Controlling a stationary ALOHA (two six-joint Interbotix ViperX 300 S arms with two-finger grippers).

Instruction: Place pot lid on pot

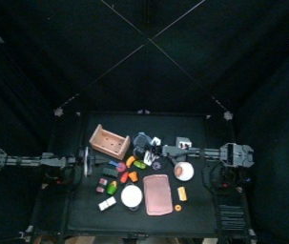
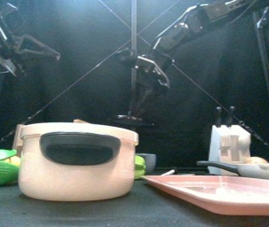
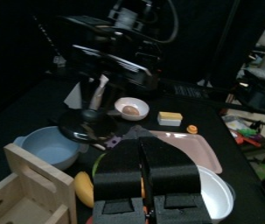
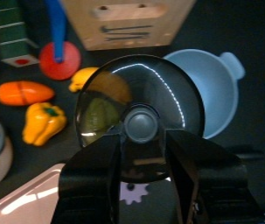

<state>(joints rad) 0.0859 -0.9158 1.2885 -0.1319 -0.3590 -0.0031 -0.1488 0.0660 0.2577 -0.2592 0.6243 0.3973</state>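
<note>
The right claw (image 4: 141, 131) is gripping the dark knob of a round glass lid (image 4: 158, 83), jaws clamped on either side of it. The lid is hanging in the air, off the table, and is overlapping the near rim of a pale blue pot (image 4: 211, 83) that is sitting beside a wooden box (image 4: 129, 22). The left claw (image 3: 146, 166) is raised at the table's left side, jaws pressed together on nothing, above a white plate (image 3: 216, 188).
</note>
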